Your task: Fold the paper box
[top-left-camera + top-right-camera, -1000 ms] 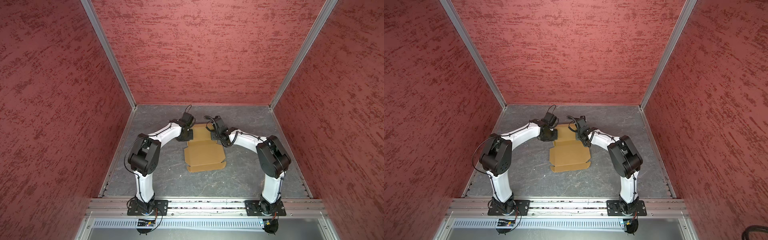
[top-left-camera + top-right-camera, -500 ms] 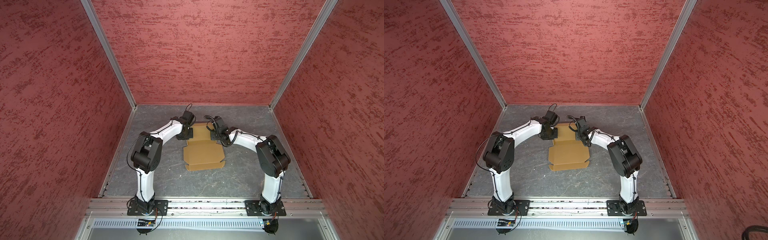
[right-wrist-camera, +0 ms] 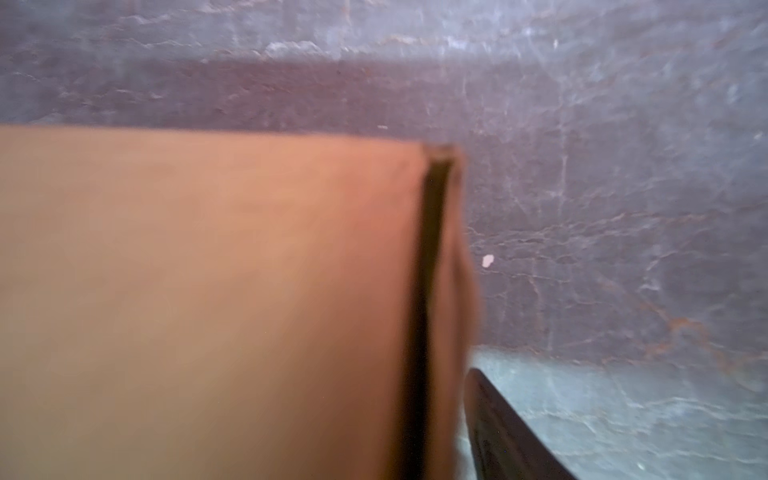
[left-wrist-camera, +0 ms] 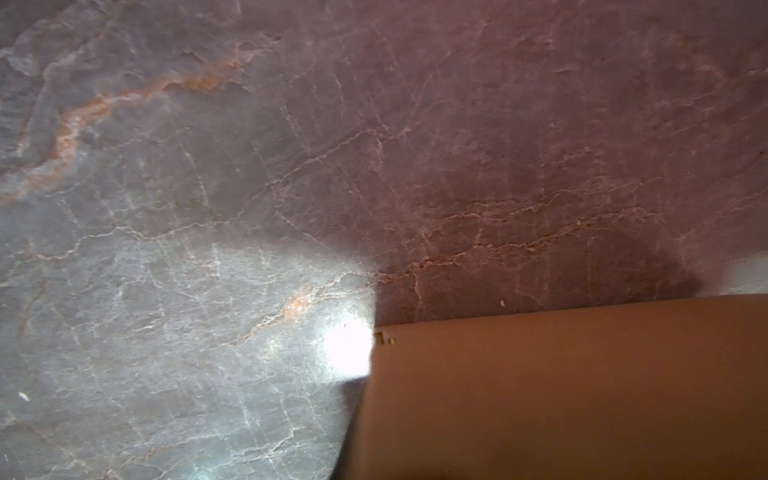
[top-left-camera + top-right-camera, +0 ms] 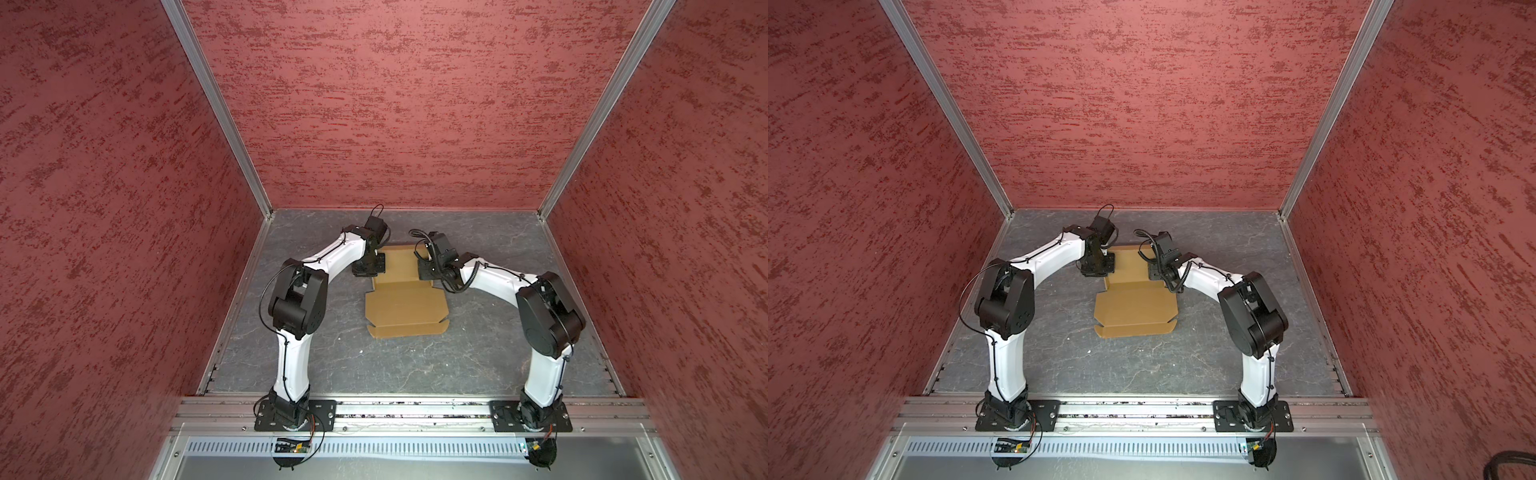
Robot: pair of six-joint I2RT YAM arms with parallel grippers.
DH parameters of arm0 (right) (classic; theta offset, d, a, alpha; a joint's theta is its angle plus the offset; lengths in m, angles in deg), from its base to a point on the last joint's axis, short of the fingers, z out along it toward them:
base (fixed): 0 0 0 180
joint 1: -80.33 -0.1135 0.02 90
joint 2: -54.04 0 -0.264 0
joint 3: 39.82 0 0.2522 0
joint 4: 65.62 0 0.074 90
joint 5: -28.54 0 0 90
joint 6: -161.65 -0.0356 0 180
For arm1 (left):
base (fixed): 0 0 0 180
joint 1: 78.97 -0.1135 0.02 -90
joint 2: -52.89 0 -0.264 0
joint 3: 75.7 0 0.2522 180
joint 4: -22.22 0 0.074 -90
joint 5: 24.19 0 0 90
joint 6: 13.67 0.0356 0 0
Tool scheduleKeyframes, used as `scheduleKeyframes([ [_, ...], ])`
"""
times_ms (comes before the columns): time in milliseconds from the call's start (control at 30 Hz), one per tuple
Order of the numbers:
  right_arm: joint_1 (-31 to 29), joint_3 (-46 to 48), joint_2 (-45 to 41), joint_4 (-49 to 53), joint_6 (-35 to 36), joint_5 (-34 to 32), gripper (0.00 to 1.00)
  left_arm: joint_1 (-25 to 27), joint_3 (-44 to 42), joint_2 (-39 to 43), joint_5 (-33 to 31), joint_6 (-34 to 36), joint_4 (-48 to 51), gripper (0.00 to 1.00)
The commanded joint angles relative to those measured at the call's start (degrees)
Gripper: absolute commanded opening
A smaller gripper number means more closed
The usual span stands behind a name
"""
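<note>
at ctr, paper box lengthwise near-far

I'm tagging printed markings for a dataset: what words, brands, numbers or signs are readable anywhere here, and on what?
None can be read.
The paper box is plain brown cardboard, unprinted in every view.
The red walls and grey table carry no signs.
The small circuit board at the left arm's base is too small to read.
</note>
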Motion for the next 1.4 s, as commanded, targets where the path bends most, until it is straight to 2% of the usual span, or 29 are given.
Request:
scheduleKeyframes([
  [0,0.5,0.2,-4.9,1.3,0.4,1.4,0.68,-0.4,2.3,-0.8,1.5,1.6,4.6,0.00],
  [200,0.5,2.3,-10.2,2.2,1.1,1.3,0.73,-0.5,4.6,-2.3,2.3,2.8,8.5,0.00],
  [600,2.5,7.7,-18.5,2.2,1.3,2.2,0.77,-1.3,8.6,-7.2,4.6,5.0,16.5,0.00],
  [967,3.5,9.3,-20.2,-0.8,1.1,5.0,0.78,-1.6,8.0,-9.7,8.3,7.0,24.9,0.00],
  [1367,3.9,14.8,-23.0,-4.7,0.2,6.7,0.78,-1.5,7.2,-9.6,9.0,7.7,28.3,0.14],
])
